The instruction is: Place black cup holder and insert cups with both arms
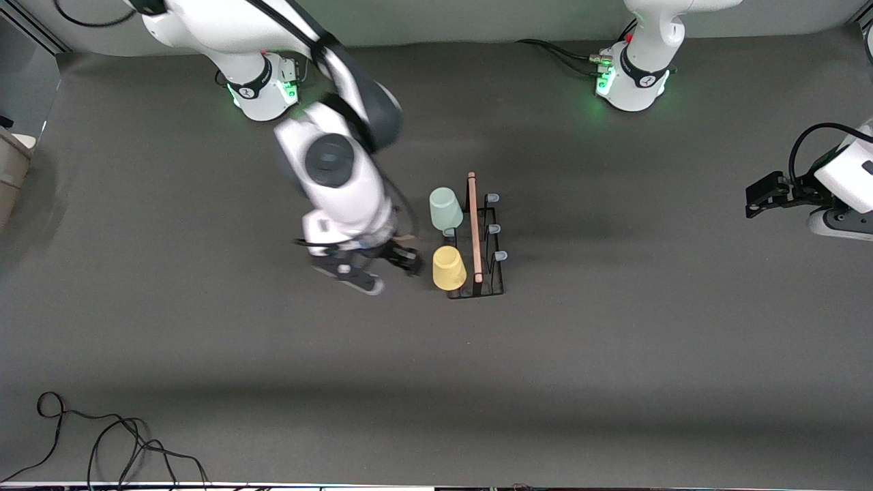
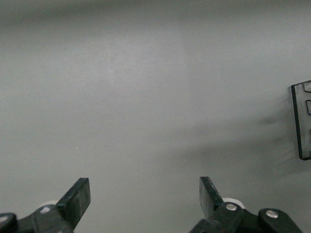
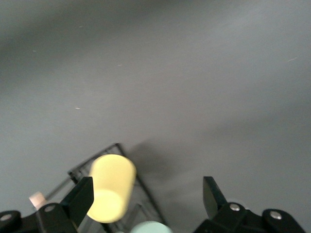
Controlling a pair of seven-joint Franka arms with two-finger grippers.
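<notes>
The black cup holder (image 1: 492, 286) stands mid-table, its wooden rod handle (image 1: 474, 225) running away from the front camera. A pale green cup (image 1: 445, 208) and a yellow cup (image 1: 449, 267) sit upside down on its prongs toward the right arm's end. Three pale blue prong tips (image 1: 494, 228) on the side toward the left arm are bare. My right gripper (image 1: 407, 259) is open and empty, raised beside the yellow cup (image 3: 112, 187); the green cup (image 3: 150, 227) shows at the edge of the right wrist view. My left gripper (image 1: 760, 198) waits open over bare table. The light blue cup is out of view.
Loose black cables (image 1: 102, 443) lie near the front edge at the right arm's end. A beige object (image 1: 13, 164) sits at that end's table edge. The black cup holder shows at the edge of the left wrist view.
</notes>
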